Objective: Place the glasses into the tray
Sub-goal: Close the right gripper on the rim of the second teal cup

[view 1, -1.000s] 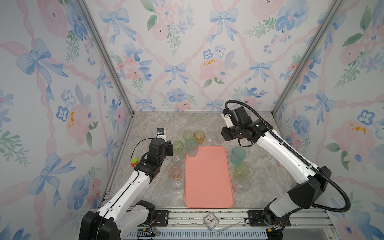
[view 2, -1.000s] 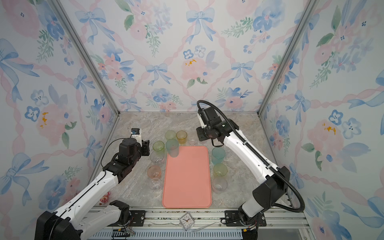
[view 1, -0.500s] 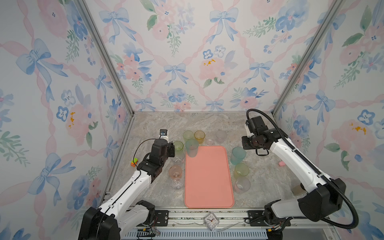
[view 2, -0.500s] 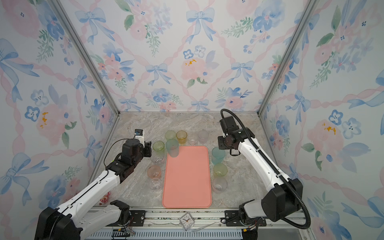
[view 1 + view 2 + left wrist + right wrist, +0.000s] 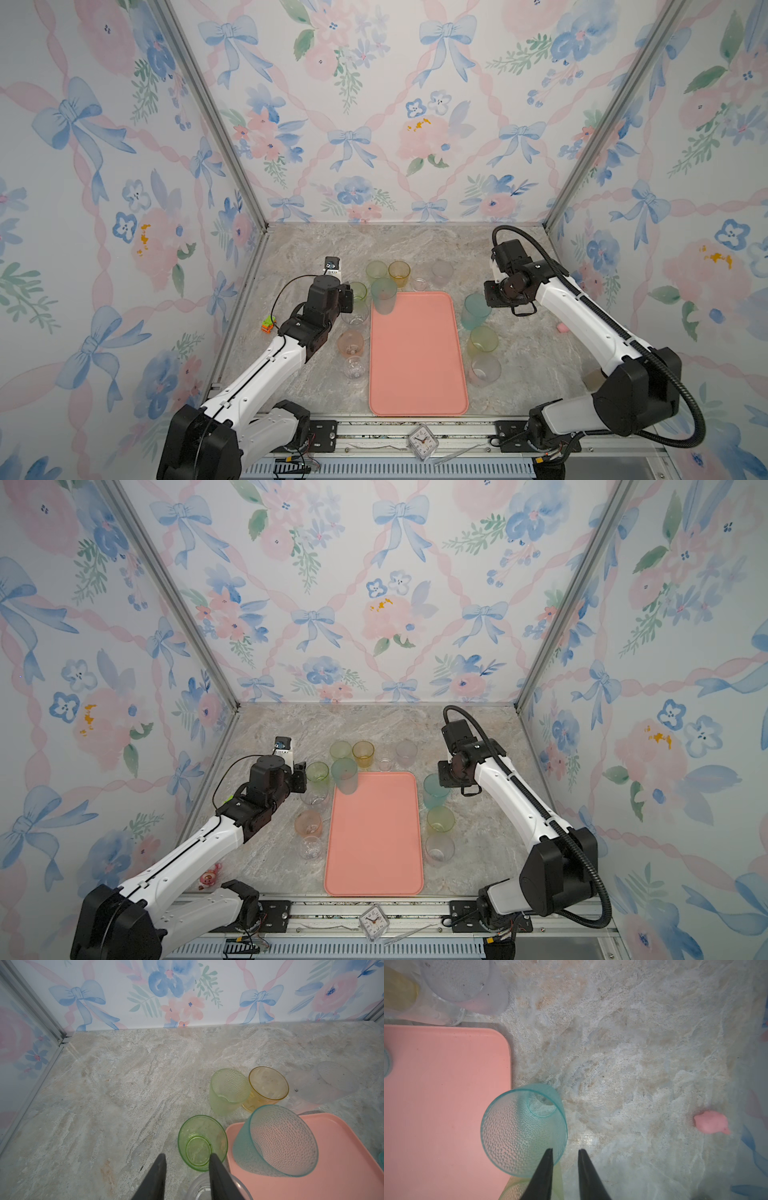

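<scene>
Pink tray lies on the surface, with glasses along both long sides and its far end. One teal glass stands in its far left corner. Right tool, spread, straddles the rim of a second teal glass. Left tool, spread, hangs by a green glass.

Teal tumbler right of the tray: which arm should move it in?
Right. The right gripper straddles the rim of the teal tumbler, which stands beside the tray. The left gripper is across the tray at a short green glass.
</scene>
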